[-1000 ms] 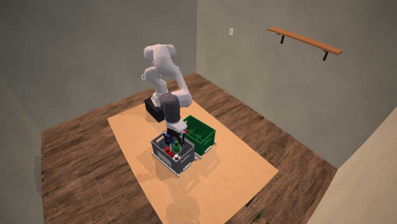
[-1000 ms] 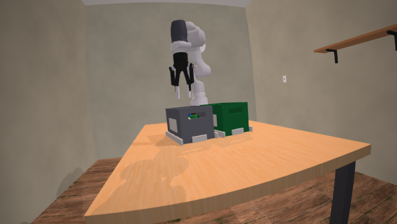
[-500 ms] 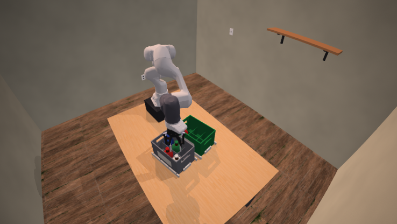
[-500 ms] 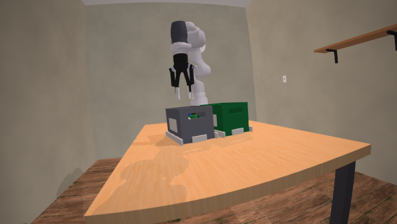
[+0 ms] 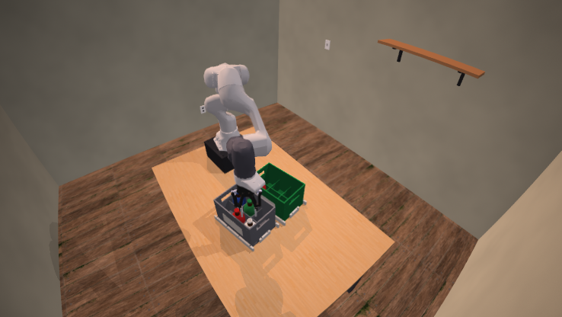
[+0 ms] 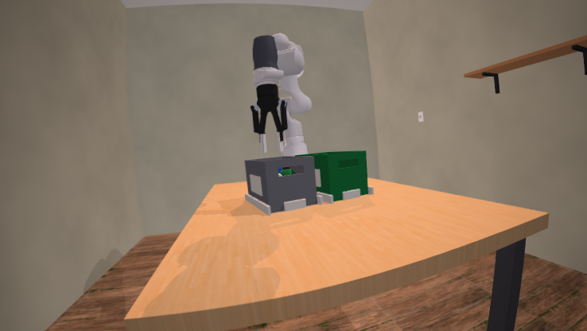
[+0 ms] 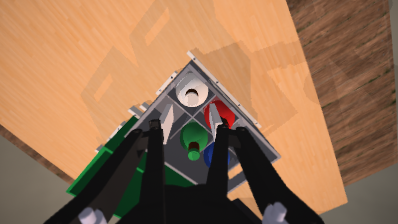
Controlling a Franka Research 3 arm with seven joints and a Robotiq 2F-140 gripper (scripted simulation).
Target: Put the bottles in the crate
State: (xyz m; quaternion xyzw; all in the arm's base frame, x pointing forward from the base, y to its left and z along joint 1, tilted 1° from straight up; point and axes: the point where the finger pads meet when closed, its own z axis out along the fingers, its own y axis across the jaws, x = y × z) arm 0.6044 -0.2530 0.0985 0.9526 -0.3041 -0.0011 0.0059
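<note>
Above the gray crate, the fingers stand partly spread; a green bottle sits inside.

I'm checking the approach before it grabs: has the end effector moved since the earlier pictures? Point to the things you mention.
Yes: in the exterior view, the end effector (image 5: 248, 212) (image 6: 271, 148) (image 7: 191, 111) has come down, its fingertips closer to the gray crate's (image 5: 269, 224) (image 6: 291, 188) (image 7: 267, 144) rim.
</note>
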